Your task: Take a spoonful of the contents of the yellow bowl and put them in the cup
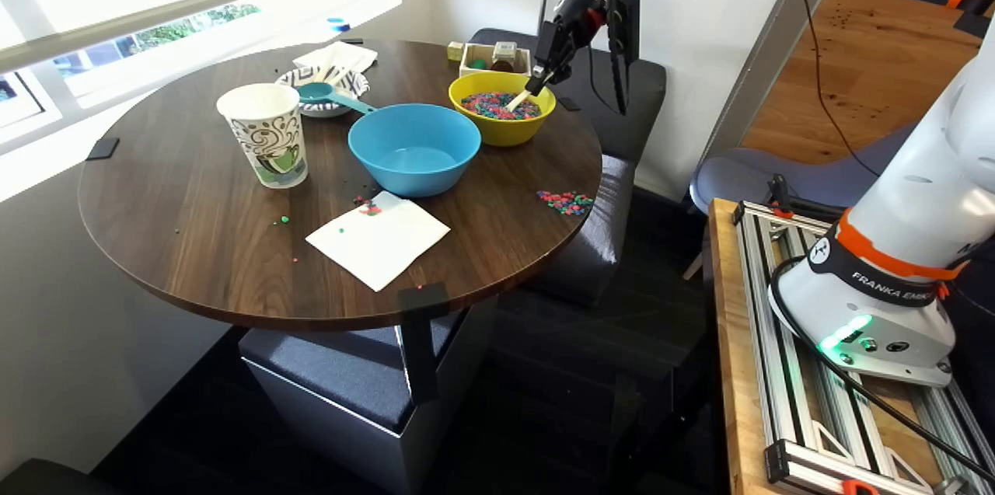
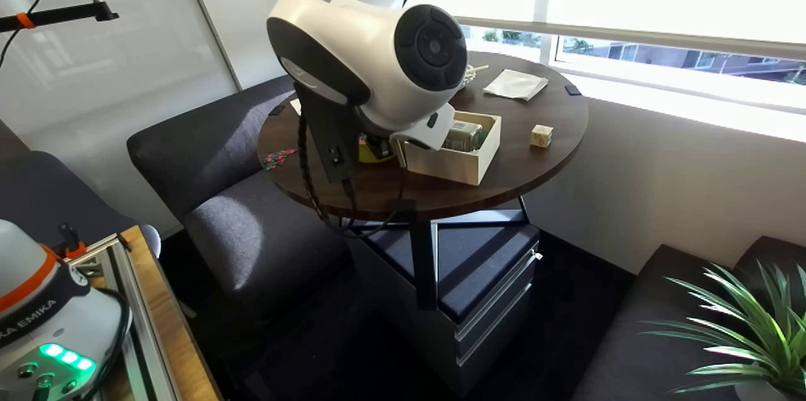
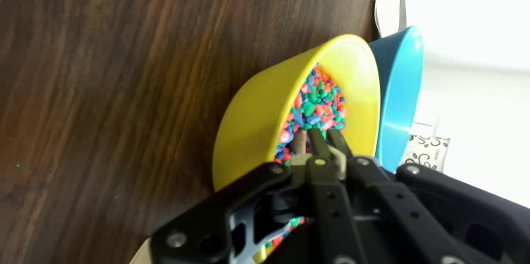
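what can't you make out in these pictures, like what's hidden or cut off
Pale utensil: its lower end is lost among the coloured bits in an exterior view.
Cup: its near wall hides the bottom inside in an exterior view.
Yellow bowl: mostly hidden by the robot arm in an exterior view.
Some coloured bits: covered by the pincer in the wrist view.
Plant pot: cut off by the bottom edge in an exterior view.

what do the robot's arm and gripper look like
The arm is glossy white with rounded dark caps, an orange band and a black FRANKA EMIKA label at the base, plus green lights. A black twisted cable hangs alongside. The gripper is black with slim linked fingers and silvery screws.
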Tool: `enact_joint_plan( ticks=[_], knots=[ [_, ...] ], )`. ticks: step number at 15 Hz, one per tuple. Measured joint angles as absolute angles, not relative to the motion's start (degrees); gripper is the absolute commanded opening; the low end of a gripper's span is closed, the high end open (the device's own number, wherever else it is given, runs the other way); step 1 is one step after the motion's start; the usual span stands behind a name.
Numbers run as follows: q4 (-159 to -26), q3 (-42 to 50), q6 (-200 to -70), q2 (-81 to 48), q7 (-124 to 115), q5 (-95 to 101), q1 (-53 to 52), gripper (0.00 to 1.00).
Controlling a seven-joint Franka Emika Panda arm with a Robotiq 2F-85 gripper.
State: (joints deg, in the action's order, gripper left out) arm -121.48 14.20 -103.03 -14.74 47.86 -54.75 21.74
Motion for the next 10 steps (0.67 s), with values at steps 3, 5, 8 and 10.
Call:
enact_joint_plan(
  ticks=[3,5,8,10],
  knots=[
    [-121.4,14.4,-101.6,-15.6,48.8,-56.1,22.5,0.01],
    [-121.3,14.7,-100.8,-16.0,49.3,-56.9,22.8,0.01],
    [-121.2,15.2,-99.4,-16.2,50.0,-57.6,23.6,0.01],
    [-121.0,15.7,-98.2,-16.3,50.6,-58.5,24.2,0.01]
  ],
)
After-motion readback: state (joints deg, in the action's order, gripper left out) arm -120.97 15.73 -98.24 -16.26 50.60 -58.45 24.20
